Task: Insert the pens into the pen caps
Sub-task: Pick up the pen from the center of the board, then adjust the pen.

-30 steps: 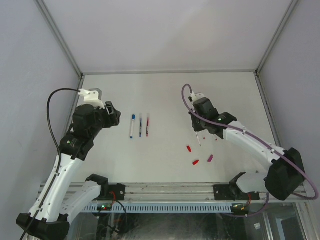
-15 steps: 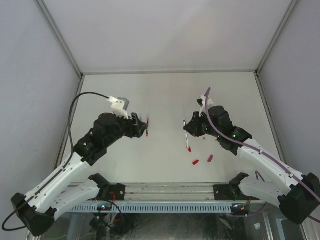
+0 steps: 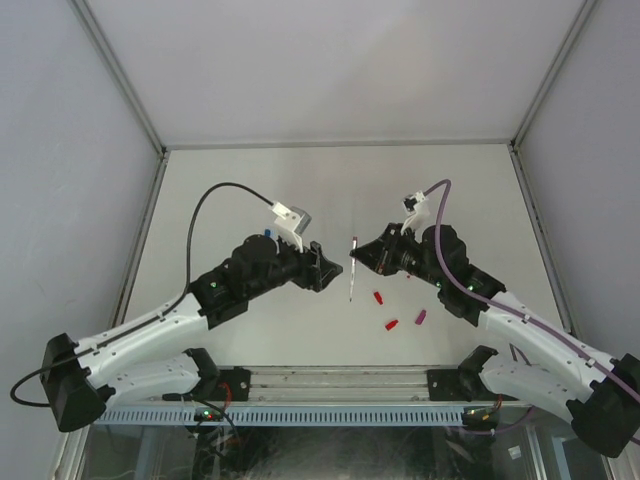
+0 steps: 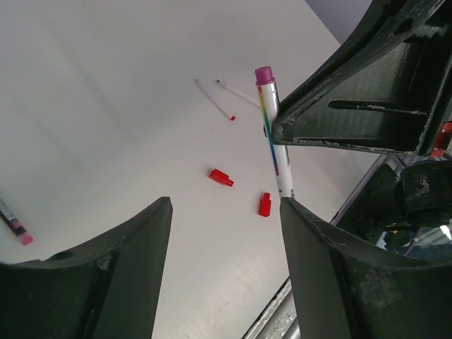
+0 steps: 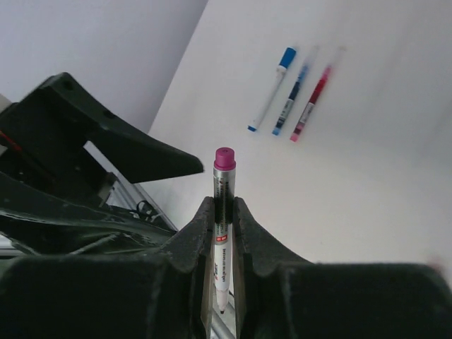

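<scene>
top camera high above near edge, looking down over whole surface [image 3: 240, 190], wrist cameras close and low, facing each other, both sharing magenta-ended pen [image 4: 274, 134]

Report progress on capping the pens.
Done: three pens capped; two red caps and a magenta cap lie loose. In hand: right gripper clamps a magenta-ended pen, left gripper open beside it. Left: that pen, plus two uncapped pens lying flat.
</scene>
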Robot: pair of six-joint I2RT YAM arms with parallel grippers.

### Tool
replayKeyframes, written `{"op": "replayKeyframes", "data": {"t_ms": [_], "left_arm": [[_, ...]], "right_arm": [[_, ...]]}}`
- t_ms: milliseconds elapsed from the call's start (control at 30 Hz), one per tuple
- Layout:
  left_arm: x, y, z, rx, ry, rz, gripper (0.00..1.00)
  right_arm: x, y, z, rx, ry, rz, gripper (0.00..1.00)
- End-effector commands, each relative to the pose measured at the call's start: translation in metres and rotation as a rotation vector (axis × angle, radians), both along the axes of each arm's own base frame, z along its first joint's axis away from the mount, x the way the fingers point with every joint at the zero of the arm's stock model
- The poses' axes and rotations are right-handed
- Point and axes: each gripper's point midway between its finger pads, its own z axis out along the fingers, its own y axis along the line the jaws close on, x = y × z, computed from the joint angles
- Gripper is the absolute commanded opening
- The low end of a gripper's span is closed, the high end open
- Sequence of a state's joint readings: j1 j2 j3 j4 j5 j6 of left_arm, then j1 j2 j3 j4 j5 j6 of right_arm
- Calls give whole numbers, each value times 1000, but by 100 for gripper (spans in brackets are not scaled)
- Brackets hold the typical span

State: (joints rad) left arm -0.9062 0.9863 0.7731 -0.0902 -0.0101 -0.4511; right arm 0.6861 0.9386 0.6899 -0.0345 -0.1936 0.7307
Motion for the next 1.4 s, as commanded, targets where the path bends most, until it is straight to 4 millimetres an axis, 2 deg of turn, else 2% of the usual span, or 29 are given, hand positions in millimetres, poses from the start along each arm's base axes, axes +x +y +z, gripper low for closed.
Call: {"op": "replayKeyframes", "data": {"t_ms": [0, 167, 367, 767, 967, 1067, 1233, 1367], "left_arm": [[-5, -24, 31, -107, -50, -65, 67], [-16, -40, 29, -105, -44, -118, 65], [-24, -48, 20, -106, -21, -152, 53], [-32, -56, 25, -110, -32, -189, 26], [-28, -51, 25, -87, -38, -159, 1], [-25, -48, 24, -62, -53, -147, 0], [-21, -39, 28, -16, -87, -124, 0], [-19, -30, 35, 1, -120, -106, 0]], "right_arm": [[-4, 11, 38, 136, -54, 9, 0], [-6, 12, 42, 156, -57, 12, 0], [-7, 10, 47, 165, -67, 2, 0], [-8, 9, 46, 158, -66, 3, 0], [-10, 6, 49, 157, -91, 5, 0], [-13, 5, 52, 154, -110, 19, 0], [-17, -2, 54, 132, -147, 20, 15], [-20, -11, 60, 117, -180, 7, 34]]}}
